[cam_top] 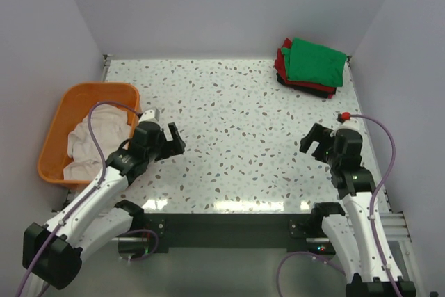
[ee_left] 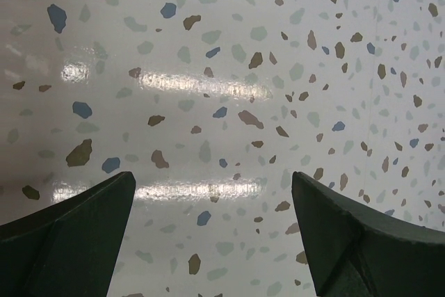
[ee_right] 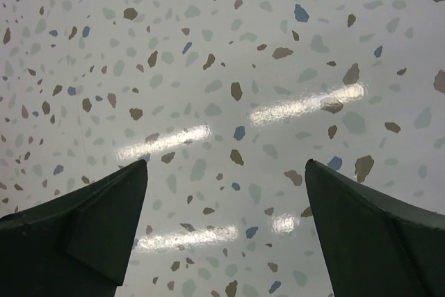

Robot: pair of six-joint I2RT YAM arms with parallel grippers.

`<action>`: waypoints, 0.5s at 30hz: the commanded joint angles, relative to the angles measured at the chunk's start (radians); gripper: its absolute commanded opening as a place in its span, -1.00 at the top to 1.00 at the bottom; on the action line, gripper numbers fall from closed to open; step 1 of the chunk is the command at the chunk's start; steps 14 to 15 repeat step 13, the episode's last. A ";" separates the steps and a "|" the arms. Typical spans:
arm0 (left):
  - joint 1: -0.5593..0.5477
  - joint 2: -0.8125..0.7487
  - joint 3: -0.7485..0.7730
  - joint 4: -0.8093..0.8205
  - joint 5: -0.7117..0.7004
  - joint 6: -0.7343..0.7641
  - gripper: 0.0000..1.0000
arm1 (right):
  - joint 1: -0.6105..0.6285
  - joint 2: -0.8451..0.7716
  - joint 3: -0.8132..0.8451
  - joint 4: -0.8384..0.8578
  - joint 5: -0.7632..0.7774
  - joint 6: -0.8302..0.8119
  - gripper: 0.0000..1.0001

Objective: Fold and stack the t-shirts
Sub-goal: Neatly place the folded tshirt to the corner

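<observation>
off-white tee (cam_top: 89,137) heaped in orange basket (cam_top: 66,102), awaiting fold | green tee (cam_top: 316,60) tops red tee (cam_top: 281,59) and black tee (cam_top: 306,87) far right of basket, apparently folded | left tool (cam_top: 174,138) just right of basket, right tool (cam_top: 317,145) well right of it: both spread, empty, over bare surface (cam_top: 229,102)

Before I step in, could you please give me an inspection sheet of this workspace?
Surface: glossy speckled white tabletop, showing light reflections.
Job's things: bright green folded t-shirt on top of a red t-shirt and a black t-shirt, stacked at the far right corner; off-white t-shirt crumpled in the orange plastic basket at the left edge.
Clutter: nothing seen.
End effectors: left end effector and right end effector both open, empty, over bare tabletop.
Cables: purple cable loops over the basket on the left; second purple cable arcs on the right.
Surroundings: plain pale walls on three sides.
</observation>
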 commanded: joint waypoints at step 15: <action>0.001 -0.038 0.024 -0.029 -0.047 0.007 -1.00 | -0.002 0.034 0.033 0.008 0.045 0.010 -0.97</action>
